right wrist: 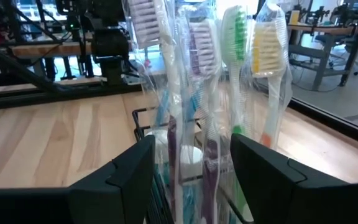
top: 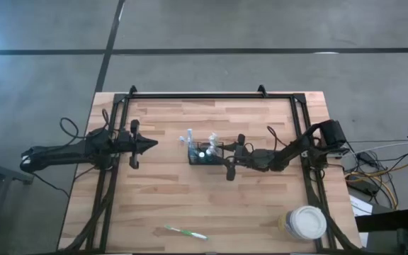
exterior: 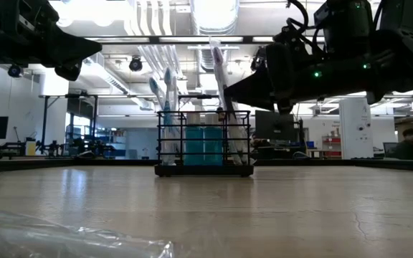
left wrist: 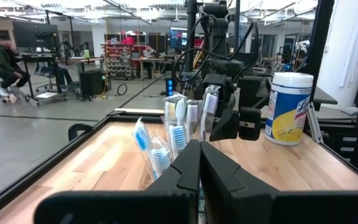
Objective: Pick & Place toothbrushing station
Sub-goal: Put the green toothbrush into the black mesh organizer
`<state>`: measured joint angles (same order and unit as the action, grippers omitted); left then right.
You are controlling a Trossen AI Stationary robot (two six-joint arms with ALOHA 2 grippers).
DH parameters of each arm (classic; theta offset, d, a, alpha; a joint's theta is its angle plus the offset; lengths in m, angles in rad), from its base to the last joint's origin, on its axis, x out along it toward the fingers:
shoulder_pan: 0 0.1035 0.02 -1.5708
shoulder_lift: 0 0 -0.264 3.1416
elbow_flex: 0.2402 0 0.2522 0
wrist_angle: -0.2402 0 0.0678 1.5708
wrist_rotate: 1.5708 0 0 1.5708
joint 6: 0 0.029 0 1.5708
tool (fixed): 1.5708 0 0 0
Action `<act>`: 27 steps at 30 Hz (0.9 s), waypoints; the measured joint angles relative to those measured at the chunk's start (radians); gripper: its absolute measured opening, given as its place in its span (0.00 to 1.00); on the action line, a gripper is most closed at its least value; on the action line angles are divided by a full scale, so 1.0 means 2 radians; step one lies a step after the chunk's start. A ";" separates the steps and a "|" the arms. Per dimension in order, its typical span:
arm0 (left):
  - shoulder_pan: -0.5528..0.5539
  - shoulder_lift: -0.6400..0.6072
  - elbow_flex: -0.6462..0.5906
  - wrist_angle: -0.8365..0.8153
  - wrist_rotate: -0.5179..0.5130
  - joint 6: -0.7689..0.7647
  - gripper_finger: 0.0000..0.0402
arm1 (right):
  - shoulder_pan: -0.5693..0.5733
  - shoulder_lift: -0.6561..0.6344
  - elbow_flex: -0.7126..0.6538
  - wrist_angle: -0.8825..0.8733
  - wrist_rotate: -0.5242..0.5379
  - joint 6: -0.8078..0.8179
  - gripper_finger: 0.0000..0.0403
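The black wire-mesh caddy (top: 204,153) stands on its base at mid-table. It holds several plastic-wrapped toothbrushes (right wrist: 191,50) upright and white-capped tubes (top: 201,151). It also shows in the low view (exterior: 204,143) and the left wrist view (left wrist: 179,124). My right gripper (top: 231,157) is open just right of the caddy. In its wrist view (right wrist: 191,180) its fingers stand either side of the caddy's right end, and I see no touch. My left gripper (top: 149,144) is shut and empty, left of the caddy, pointing at it (left wrist: 199,168).
A wrapped green toothbrush (top: 186,232) lies loose near the table's front edge and shows blurred in the low view (exterior: 70,240). A large wipes canister with a white lid (top: 307,223) stands at the front right corner. A black frame (top: 211,94) runs along the table's edges.
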<state>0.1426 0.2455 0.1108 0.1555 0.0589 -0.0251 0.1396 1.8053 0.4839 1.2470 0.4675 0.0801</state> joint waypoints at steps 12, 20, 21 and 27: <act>0.000 0.000 0.000 -0.009 0.000 -0.001 0.02 | 0.000 -0.001 0.000 -0.042 0.004 0.006 0.43; 0.000 0.000 0.000 -0.009 0.000 0.000 0.02 | 0.002 -0.003 0.000 -0.052 0.001 0.009 0.31; 0.000 0.000 0.000 -0.009 0.000 0.000 0.02 | 0.003 -0.005 0.000 -0.051 0.001 0.004 0.31; 0.000 0.000 0.000 -0.010 0.000 0.000 0.02 | 0.014 -0.038 0.000 -0.063 0.002 -0.017 0.31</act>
<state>0.1428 0.2455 0.1108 0.1363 0.0589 -0.0257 0.1668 1.7298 0.4835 1.1220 0.4714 0.0451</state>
